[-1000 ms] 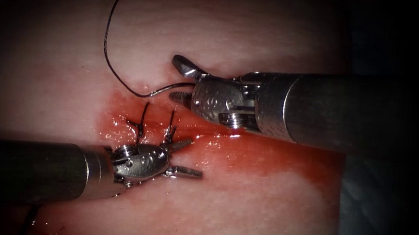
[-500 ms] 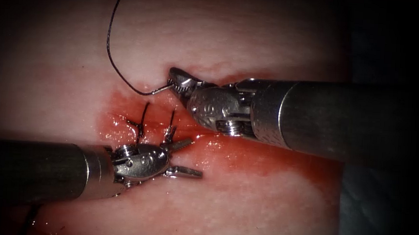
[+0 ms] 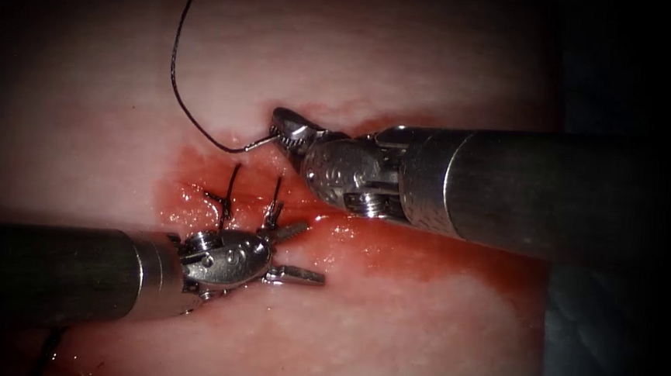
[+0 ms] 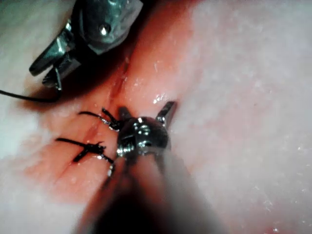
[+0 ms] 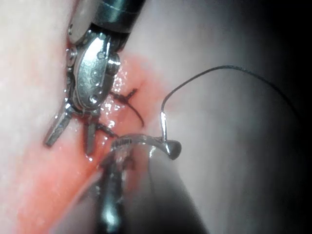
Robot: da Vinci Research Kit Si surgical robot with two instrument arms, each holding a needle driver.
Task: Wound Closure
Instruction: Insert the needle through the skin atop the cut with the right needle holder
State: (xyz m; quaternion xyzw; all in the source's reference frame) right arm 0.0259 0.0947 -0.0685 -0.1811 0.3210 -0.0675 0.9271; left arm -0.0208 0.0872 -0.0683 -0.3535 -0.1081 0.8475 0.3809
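While the right tool (image 3: 278, 127) pinches the needle (image 3: 264, 140) near its thread end, above the cut | left tool (image 3: 294, 251) spread, holding nothing, beside the stitches (image 3: 226, 197) | thread (image 3: 176, 62) arcs up over the tissue (image 3: 389, 323) | right wrist view: needle (image 5: 163, 126) standing clear of tissue

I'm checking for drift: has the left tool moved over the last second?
No. The left tool sits in the same place beside the two stitches, jaws open and empty; the right tool holds the needle.
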